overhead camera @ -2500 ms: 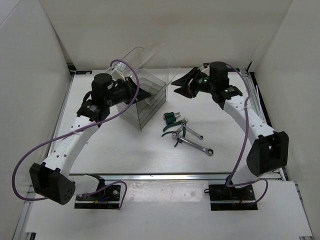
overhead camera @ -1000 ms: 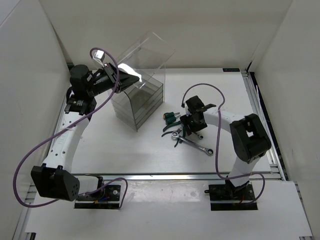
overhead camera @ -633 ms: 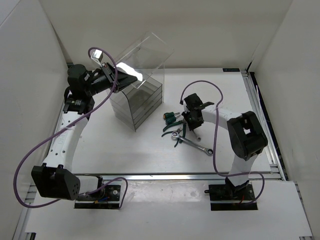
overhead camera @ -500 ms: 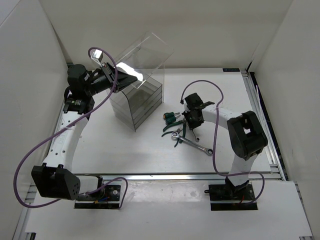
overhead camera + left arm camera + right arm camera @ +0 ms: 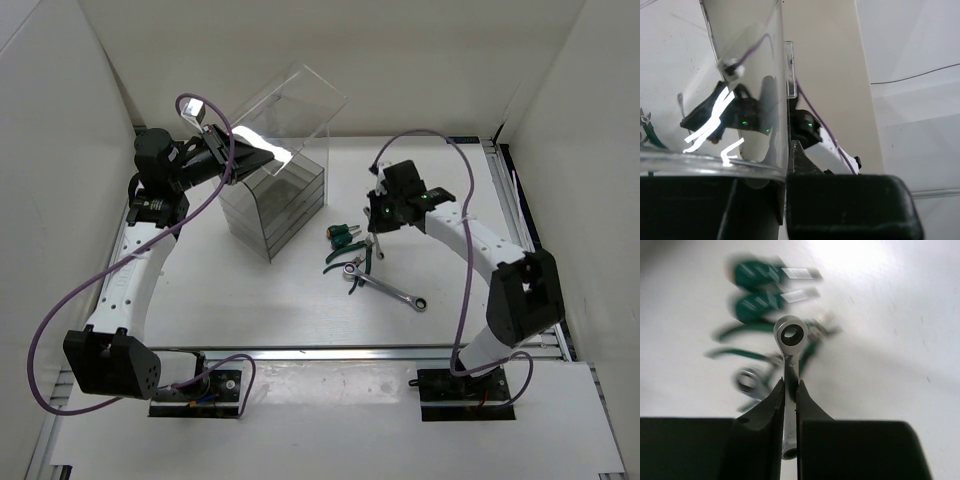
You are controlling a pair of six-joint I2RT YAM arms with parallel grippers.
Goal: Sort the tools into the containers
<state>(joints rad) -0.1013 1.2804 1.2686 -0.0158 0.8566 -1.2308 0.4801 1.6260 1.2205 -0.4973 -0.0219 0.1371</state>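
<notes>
Right pincer (image 5: 789, 385), clenched on a silver wrench (image 5: 790, 347), has risen off the pile. Pliers (image 5: 345, 258), screwdriver (image 5: 343, 235) and second wrench (image 5: 395, 293) remain at its 6 o'clock, and the cabinet (image 5: 270, 225) waits at 9.

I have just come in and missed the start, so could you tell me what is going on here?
Tools are being sorted into a small clear cabinet. The left gripper pinches the cabinet's see-through shell, holding it tipped up over the stack of drawers. The right gripper is shut on a silver wrench, held by its shaft above the table. A second wrench and green-handled pliers lie on the table, not yet sorted.
</notes>
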